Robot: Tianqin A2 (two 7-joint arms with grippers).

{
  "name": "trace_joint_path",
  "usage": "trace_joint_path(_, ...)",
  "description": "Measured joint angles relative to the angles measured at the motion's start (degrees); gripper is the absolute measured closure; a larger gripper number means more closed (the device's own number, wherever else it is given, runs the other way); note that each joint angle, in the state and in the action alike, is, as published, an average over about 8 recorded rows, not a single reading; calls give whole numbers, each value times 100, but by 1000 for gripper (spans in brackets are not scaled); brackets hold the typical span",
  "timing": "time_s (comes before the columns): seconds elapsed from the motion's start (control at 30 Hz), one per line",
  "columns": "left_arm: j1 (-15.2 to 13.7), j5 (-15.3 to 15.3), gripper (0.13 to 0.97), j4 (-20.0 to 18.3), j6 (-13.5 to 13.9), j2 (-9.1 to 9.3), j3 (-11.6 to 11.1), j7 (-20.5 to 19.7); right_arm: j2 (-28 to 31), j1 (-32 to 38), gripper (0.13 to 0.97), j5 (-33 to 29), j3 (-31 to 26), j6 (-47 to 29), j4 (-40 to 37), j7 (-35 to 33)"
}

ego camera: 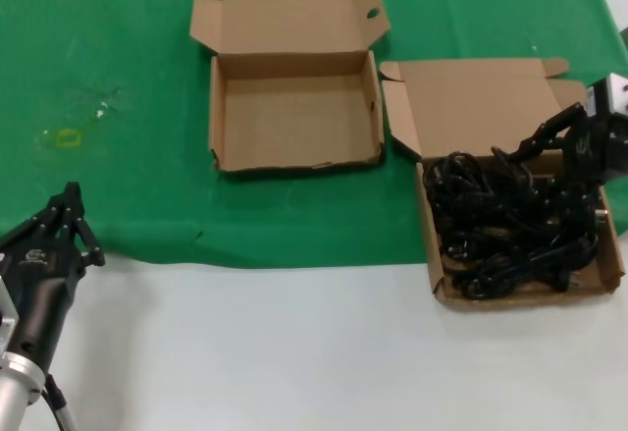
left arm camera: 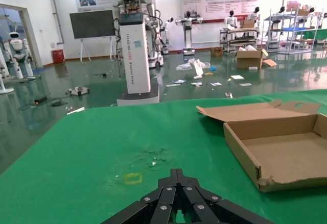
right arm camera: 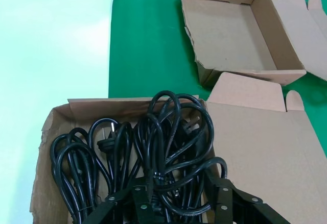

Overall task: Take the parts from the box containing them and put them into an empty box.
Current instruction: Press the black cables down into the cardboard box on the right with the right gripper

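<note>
Nearest the head camera, at about 8 o'clock, the left end effector [ego camera: 71,217] hangs above the worktop [ego camera: 294,352] at the edge of the green cloth [ego camera: 118,78], its fingers drawn together to a point and holding nothing. Over at 3 o'clock the right end effector [ego camera: 549,141] is down in the box containing them [ego camera: 471,92], the near-square tray with the broad lid panel laid back. Wrist view shows its jaws partly open, one finger to each side of a raised loop of the parts [right arm camera: 168,147], black cords heaped and tangled across the tray; nothing gripped yet as far as can be seen. Empty box [ego camera: 294,117] lies at 12 o'clock, just beside the full one, narrow lid strip folded away from the robot, tray bare. Step in hand, by my reading: first grasp of a cord bundle. To do it well, close on the thick middle of one coil, not a single stray loop, since loops from neighbouring bundles overlap and a thin catch would drag several out or slip. Lift straight and slowly until plugs clear the tray wall; the light cardboard may ride up with the cords if they snag. Carry toward 12 o'clock high enough to pass both box walls, then release low over the centre of the empty tray.
</note>
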Motion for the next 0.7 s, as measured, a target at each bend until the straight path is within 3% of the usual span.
trace_joint_path(0.1,0,0,953,0,0,0,0,0,-6,-6,692,0,-3,0,16,17)
trace_joint_path(0.37,0,0,953,0,0,0,0,0,11,-22,769,-9,-14,-14,89,86)
trace_joint_path(0.5,0,0,953,0,0,0,0,0,28,-54,769,-5,-14,-17,125,104)
trace_joint_path(0.7,0,0,953,0,0,0,0,0,59,-113,849,5,-9,-17,184,128)
